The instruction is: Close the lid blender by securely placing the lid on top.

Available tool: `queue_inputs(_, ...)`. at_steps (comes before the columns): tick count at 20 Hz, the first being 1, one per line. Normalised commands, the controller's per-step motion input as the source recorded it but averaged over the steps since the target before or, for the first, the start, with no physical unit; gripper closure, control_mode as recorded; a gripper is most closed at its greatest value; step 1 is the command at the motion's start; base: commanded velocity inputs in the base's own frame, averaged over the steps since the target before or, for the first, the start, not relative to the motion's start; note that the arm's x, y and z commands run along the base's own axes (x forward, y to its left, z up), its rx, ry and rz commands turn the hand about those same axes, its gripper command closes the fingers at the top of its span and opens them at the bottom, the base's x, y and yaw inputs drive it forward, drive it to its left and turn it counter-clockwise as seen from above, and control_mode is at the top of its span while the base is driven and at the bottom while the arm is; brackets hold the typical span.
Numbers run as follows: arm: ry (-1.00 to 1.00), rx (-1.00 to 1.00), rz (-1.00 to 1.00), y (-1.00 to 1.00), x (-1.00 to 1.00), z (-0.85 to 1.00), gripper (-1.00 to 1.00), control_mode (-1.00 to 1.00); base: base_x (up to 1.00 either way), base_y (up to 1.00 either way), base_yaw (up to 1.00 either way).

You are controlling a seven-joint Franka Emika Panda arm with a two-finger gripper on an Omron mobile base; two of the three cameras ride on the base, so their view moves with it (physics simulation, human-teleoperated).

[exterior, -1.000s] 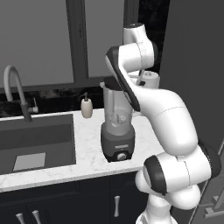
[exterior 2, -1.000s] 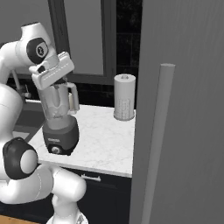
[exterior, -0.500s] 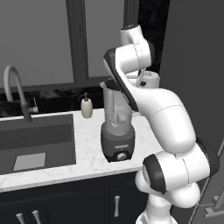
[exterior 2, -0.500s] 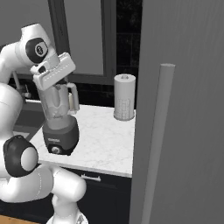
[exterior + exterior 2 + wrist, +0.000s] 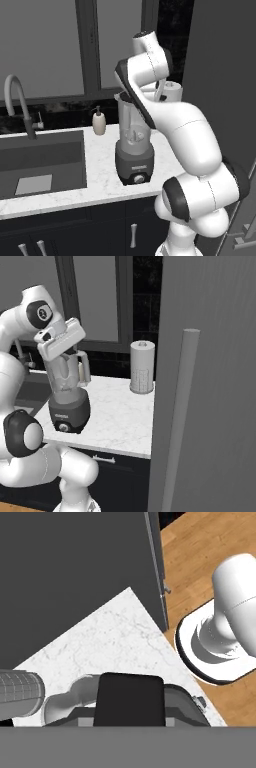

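Pincer (image 5: 61, 358) nearly closed, gripping the lid (image 5: 130, 698) right over the blender (image 5: 133, 150) mouth. Blender sits near worktop (image 5: 117, 418) front edge; bare marble to its right.

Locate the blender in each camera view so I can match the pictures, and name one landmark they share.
Left base view: the blender stands at centre on the counter, right of the sink, with the arm crossing its top.
Right base view: it stands at left, under the robot's hand.
Hand view: seen from above at bottom centre, its grey base and handle behind a dark flat piece.
Shared landmark: the white ribbed cylinder.
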Motion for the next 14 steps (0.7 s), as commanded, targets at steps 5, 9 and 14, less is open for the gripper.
queue_inputs(5, 0.00, -0.04, -0.12, 0.33, 0.00, -0.16, -1.00, -1.00, 0.00, 0.00, 0.00)
queue_inputs(9, 0.00, -0.02, -0.12, 0.14, -0.06, -0.05, -1.00, -1.00, 0.00, 0.00, 0.00)
queue_inputs(14, 0.00, 0.00, -0.13, 0.00, -0.24, 0.00, -1.00, -1.00, 0.00, 0.00, 0.00)
